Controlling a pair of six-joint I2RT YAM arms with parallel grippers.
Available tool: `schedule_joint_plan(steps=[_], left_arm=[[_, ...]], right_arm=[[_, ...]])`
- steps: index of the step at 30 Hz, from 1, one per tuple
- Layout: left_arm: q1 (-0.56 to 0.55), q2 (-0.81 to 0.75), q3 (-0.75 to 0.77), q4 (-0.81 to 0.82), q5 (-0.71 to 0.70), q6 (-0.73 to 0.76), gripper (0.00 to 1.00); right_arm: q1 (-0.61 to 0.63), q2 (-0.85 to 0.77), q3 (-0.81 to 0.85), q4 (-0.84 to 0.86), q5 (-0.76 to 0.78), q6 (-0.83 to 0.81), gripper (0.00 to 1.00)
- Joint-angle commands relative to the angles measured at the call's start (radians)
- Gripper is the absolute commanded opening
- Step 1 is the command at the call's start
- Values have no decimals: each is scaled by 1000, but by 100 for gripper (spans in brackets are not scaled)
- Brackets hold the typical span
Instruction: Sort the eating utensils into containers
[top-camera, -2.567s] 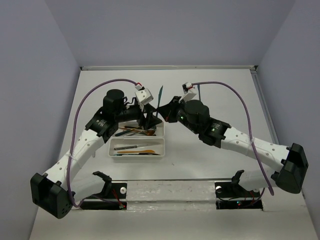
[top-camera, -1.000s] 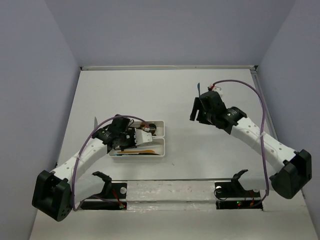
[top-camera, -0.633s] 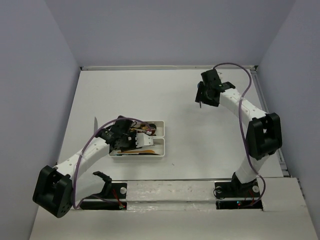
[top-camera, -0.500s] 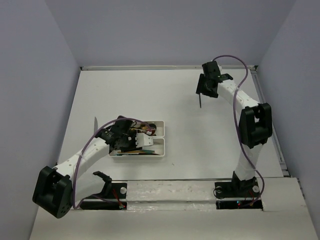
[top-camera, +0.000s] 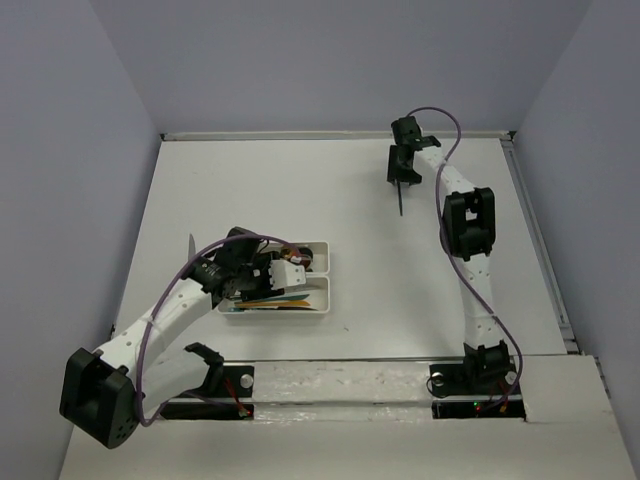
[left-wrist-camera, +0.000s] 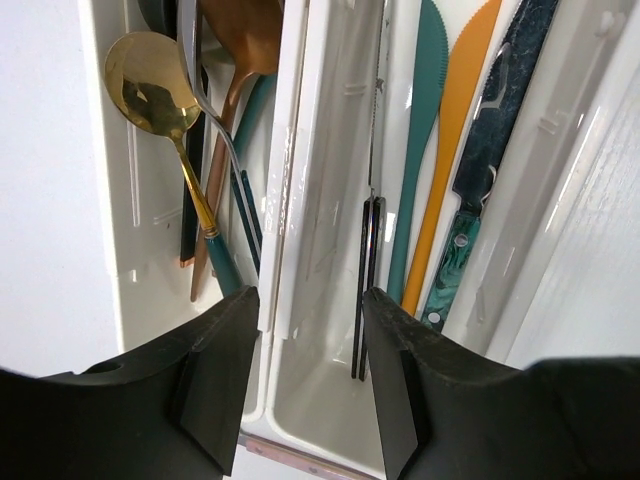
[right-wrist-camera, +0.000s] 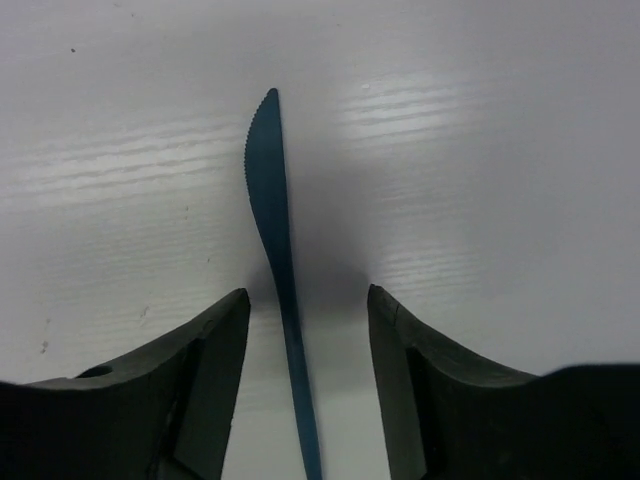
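Two white containers stand side by side, the back one (top-camera: 322, 250) and the front one (top-camera: 322, 296). In the left wrist view one container (left-wrist-camera: 115, 200) holds gold (left-wrist-camera: 150, 90), copper and silver spoons. The other (left-wrist-camera: 330, 180) holds a black (left-wrist-camera: 368, 270), a teal (left-wrist-camera: 425, 110), an orange (left-wrist-camera: 455, 140) and a marbled dark blue knife (left-wrist-camera: 490, 130). My left gripper (left-wrist-camera: 305, 370) hovers open and empty over the wall between them. At the far back my right gripper (right-wrist-camera: 305, 390) stands open astride a dark blue knife (right-wrist-camera: 268, 195) lying flat on the table, with gaps on both sides.
A silver utensil (top-camera: 190, 245) lies on the table left of the containers. The right arm is stretched far back near the rear wall edge (top-camera: 340, 134). The arm bases and a metal rail (top-camera: 340, 380) run along the near edge.
My left gripper has partly closed over the containers. The right arm has stretched to the far back of the table, and its jaws have come down around the dark blue knife while narrowing.
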Motion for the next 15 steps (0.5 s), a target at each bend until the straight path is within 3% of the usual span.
schedule_joint_plan(steps=[1,8,15], left_arm=[[-5,-13,28,-13,-9,-29,58],[-7,-10,43,-17,-30,-27,59],[-7,-9,57,-14,-18,-34,59]], right_arm=[[-2,75,68,-135,-8,-43,52],[-2,-26,-150,-91,-54,-23,52],[19,-41,-210,-83,-38,-36,47]])
